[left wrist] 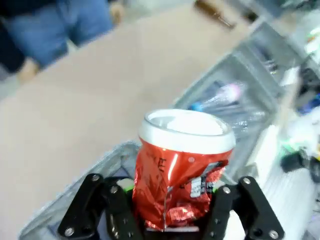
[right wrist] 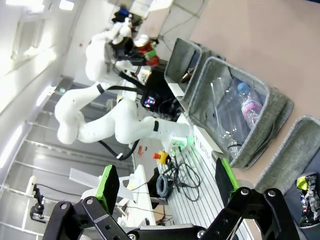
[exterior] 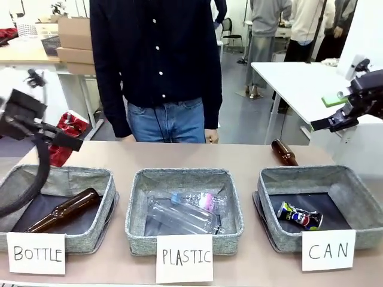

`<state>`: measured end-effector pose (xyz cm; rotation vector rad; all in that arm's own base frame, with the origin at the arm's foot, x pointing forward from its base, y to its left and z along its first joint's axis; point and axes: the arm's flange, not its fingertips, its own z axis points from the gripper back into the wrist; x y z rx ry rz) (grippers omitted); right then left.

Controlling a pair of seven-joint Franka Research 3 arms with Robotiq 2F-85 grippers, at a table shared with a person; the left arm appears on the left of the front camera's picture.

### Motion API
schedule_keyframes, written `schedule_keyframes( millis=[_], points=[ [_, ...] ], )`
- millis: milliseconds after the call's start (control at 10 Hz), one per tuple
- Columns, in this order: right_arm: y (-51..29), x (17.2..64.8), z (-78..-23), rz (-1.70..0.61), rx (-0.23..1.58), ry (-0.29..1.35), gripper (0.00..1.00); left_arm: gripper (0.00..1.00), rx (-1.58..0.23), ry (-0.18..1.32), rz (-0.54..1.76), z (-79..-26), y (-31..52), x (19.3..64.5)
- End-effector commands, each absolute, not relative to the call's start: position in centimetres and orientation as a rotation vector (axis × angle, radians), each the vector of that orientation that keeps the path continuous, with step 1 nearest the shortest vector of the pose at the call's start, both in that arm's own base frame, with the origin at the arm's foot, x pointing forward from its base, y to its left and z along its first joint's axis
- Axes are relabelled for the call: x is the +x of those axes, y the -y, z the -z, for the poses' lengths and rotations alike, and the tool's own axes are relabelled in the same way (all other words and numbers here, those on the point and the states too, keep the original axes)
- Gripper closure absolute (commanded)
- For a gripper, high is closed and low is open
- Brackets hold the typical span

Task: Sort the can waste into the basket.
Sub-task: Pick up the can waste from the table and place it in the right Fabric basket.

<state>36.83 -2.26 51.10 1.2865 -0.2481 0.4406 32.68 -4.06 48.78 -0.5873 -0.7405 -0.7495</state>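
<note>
My left gripper (left wrist: 172,202) is shut on the crushed red can (left wrist: 182,160), which stands upright between the jaws, white top up. It hovers over a grey bin's edge. In the front view that gripper (exterior: 66,140) hangs at the far left above the BOTTLE bin. The dark blue can (exterior: 299,216) lies inside the grey basket (exterior: 302,177) carded "CAN" at the right. My right gripper (exterior: 335,119) is raised beyond that basket, and it stands open (right wrist: 166,185) with nothing between its green pads. The right wrist view also catches the basket (right wrist: 295,150) and the dark can (right wrist: 310,192).
The BOTTLE bin (exterior: 72,178) at the left holds a brown glass bottle (exterior: 63,210). The PLASTIC bin (exterior: 182,177) in the middle holds clear bottles. Another brown bottle (exterior: 284,152) lies on the table behind the CAN basket. A person stands at the far edge.
</note>
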Motion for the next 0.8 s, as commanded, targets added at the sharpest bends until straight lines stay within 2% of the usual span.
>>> schedule_keyframes(
  millis=[0,400,600,700],
  points=[
    [2.3,36.8,-51.0,-0.467,1.280,0.263,0.00,1.00,-0.504,0.671,0.704,-48.0,5.8,34.3],
    [2.2,36.9,-51.1,-0.441,1.286,0.248,0.00,0.99,-0.539,0.700,0.735,-48.1,5.0,33.7],
    [7.1,33.3,-59.3,-0.444,1.124,0.455,0.00,1.00,-0.788,0.784,1.015,-49.1,13.3,37.0],
    [10.9,31.0,-61.2,-0.379,1.010,0.505,0.00,1.00,-0.832,0.793,1.132,-50.8,18.4,37.9]
  ],
)
